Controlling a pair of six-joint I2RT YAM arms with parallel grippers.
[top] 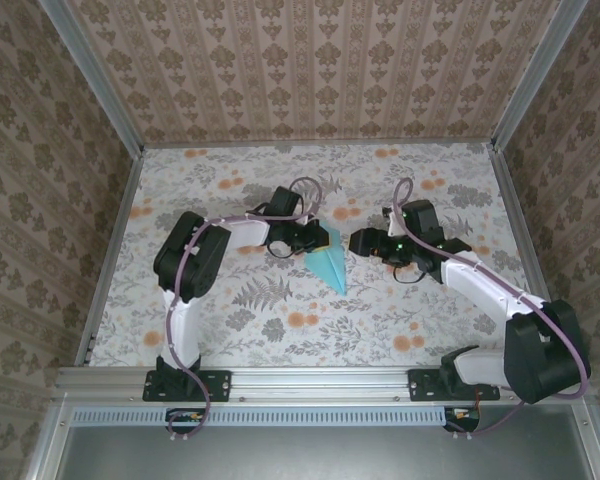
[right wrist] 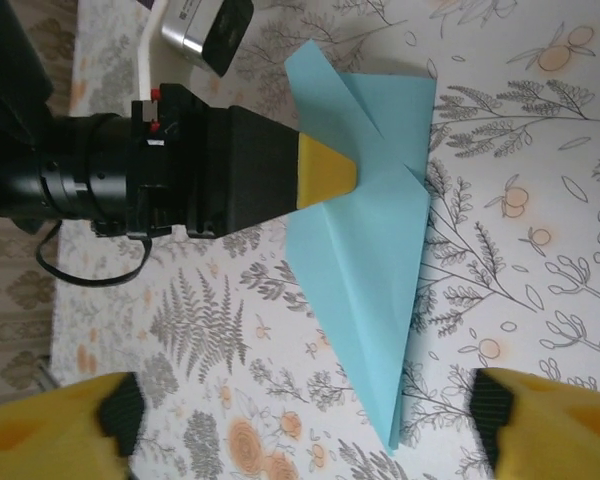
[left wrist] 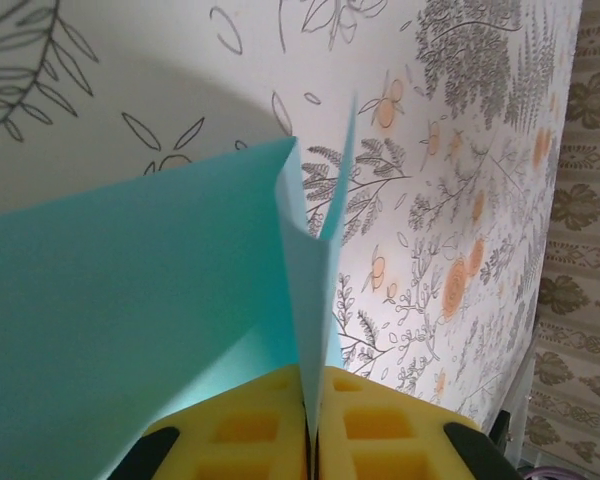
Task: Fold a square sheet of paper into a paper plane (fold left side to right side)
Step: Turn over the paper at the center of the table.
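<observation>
Paper plane (top: 329, 266) lain mid-table, nose toward near edge. Wide far end clamped by left gripper (left wrist: 310, 420). Right gripper (right wrist: 300, 410) spread wide, nothing held. Risk: crease sprung open or plane dragged if clamped end is pulled unsupported.

No writing, label or number is legible anywhere.

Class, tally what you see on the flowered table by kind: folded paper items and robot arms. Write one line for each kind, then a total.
paper plane, light blue: 1
Robot arms: 2 (left arm, right arm)
Total: 3
</observation>
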